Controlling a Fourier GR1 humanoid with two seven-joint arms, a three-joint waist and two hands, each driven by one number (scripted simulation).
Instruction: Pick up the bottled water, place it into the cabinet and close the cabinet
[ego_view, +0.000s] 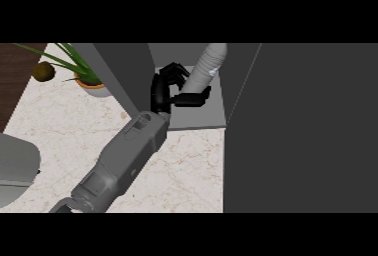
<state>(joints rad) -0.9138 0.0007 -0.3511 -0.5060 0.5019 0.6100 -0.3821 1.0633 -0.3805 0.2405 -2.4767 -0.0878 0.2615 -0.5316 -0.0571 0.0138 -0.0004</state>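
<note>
The bottled water (207, 65) is a pale, tilted bottle inside the open cabinet (196, 120), over its grey shelf. My left hand (164, 92) reaches into the cabinet from the lower left on a grey forearm (122, 160). Its thumb (193, 97) lies across the bottle's lower end and hides it. The fingers (171, 71) curl beside the bottle's left side. The right hand does not show.
A wide dark cabinet panel (303, 130) fills the right half of the view. A potted plant (88, 80) stands at the back left beside the cabinet's left wall (118, 75). A pale grey rounded object (15, 165) sits at the left edge on the marble counter (184, 170).
</note>
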